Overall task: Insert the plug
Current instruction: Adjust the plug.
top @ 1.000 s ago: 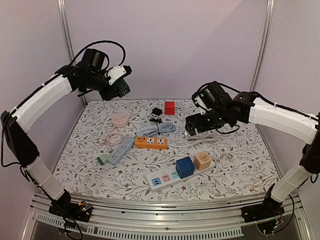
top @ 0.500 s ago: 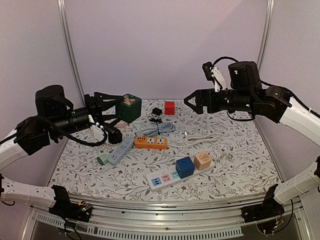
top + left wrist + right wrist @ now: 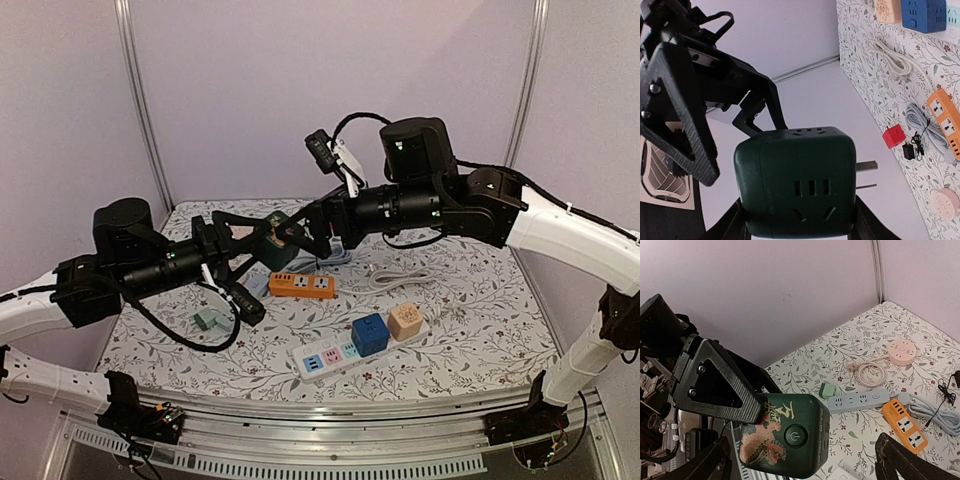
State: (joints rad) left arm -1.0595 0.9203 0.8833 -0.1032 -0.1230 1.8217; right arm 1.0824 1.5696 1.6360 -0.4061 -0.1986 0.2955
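Note:
The plug is a dark green cube adapter (image 3: 273,228) with two metal prongs (image 3: 866,166) and a power button (image 3: 796,435). My left gripper (image 3: 260,238) is shut on the cube and holds it in the air above the table's left-centre; in the left wrist view its fingers clamp the cube (image 3: 797,187) from both sides. My right gripper (image 3: 300,232) is open, and its jaws stand wide on either side of the cube (image 3: 785,440) without touching it. The orange power strip (image 3: 301,286) lies below on the table.
A white power strip (image 3: 322,362) carries a blue cube (image 3: 369,334) and a tan cube (image 3: 404,321). A grey-blue strip (image 3: 858,401), small green adapter (image 3: 207,319), white cable (image 3: 400,275), pink round socket (image 3: 902,351) and red cube (image 3: 893,136) lie on the floral cloth.
Both arms swung toward the middle. The left gripper carried the green cube rightward, and the open right gripper moved left and came to stand around it.

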